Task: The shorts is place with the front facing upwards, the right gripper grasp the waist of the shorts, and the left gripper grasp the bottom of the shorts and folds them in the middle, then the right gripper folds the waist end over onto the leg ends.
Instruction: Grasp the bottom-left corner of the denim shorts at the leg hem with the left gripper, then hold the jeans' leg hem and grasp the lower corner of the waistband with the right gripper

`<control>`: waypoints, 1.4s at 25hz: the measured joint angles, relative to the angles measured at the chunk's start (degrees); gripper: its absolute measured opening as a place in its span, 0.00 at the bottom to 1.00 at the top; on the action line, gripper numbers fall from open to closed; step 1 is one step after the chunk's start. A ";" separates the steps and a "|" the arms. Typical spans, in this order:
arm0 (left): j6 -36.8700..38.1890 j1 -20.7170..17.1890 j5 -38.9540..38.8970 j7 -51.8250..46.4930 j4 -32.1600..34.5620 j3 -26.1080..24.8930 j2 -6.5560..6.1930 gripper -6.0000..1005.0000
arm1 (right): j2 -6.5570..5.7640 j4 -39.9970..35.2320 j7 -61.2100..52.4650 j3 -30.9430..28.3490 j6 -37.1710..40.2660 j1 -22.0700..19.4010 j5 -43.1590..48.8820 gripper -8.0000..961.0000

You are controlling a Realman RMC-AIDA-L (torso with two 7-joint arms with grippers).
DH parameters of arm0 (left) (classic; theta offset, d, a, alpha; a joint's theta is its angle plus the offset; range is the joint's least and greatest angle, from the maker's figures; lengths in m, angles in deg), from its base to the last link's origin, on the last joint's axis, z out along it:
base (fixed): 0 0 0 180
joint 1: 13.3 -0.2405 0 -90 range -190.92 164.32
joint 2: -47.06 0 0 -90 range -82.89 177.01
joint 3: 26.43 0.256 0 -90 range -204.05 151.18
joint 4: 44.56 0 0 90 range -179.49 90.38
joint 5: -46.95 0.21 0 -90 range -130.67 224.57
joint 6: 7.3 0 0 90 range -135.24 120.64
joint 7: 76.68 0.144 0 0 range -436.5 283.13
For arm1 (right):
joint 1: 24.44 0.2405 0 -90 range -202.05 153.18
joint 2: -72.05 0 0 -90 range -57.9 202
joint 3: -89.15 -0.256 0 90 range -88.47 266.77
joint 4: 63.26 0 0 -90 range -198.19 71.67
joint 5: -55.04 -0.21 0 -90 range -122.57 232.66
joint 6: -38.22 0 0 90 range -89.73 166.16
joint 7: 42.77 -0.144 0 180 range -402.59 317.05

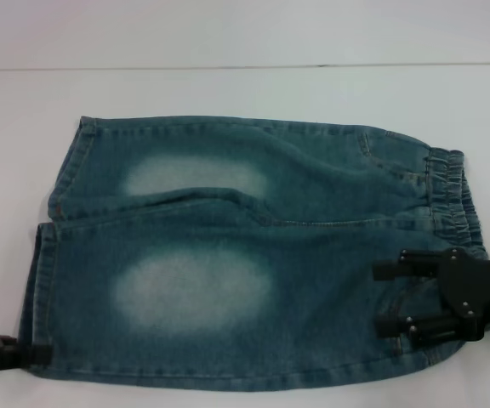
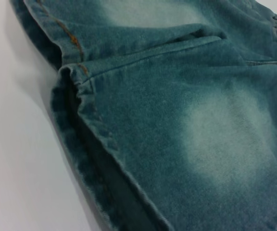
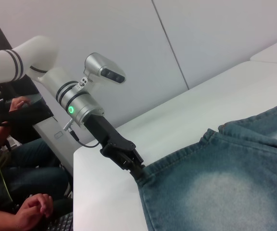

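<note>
Blue denim shorts (image 1: 253,255) lie flat, front up, with the elastic waist (image 1: 451,191) to the right and the two leg ends to the left. My left gripper (image 1: 39,353) sits at the near leg's hem corner. The right wrist view shows this left gripper (image 3: 137,168) closing on that corner of the shorts (image 3: 225,192). The left wrist view is filled by the hem and the faded leg of the shorts (image 2: 177,120). My right gripper (image 1: 385,297) hovers over the near side of the waist, open, with one finger (image 1: 391,270) and the other well apart above the denim.
The shorts rest on a white table (image 1: 228,93) whose far edge runs across the back. The table's left edge lies just beyond the leg hems. In the right wrist view, people (image 3: 13,192) sit past that side of the table.
</note>
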State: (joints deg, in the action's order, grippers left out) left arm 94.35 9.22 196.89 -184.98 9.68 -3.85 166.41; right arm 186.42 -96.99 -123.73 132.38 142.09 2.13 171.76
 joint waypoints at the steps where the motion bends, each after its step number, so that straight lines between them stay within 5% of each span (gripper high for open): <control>1: -0.06 0.05 0.00 -0.01 0.00 0.00 0.00 0.37 | 0.00 0.00 0.00 -0.05 0.00 -0.02 0.00 0.98; 10: -0.46 0.33 -0.01 -0.31 -0.11 0.00 0.00 0.01 | -0.03 -0.09 -0.09 -0.93 0.01 -0.21 -0.30 0.98; 17: -1.43 1.02 -1.28 -0.91 -0.58 -1.38 0.08 0.01 | -0.55 -0.39 -5.91 -8.38 -1.14 0.79 -0.37 0.98; 25: -4.05 1.59 -4.15 -1.81 -1.10 -2.22 0.44 0.01 | -3.60 -7.21 -24.64 -9.35 -6.20 1.71 2.81 0.98; 30: -4.60 1.70 -6.70 -1.82 -1.10 -2.66 0.26 0.01 | -5.50 -12.99 -27.22 -7.91 2.73 4.10 10.79 0.98; 35: -4.83 1.77 -8.60 -1.53 -1.10 -2.73 0.25 0.01 | -5.63 -17.60 -26.15 -6.78 6.58 5.78 19.71 0.98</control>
State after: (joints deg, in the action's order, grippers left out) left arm 89.52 11.00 188.29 -186.51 8.58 -6.57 166.66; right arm 180.79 -114.59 -149.88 125.61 148.67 7.91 191.47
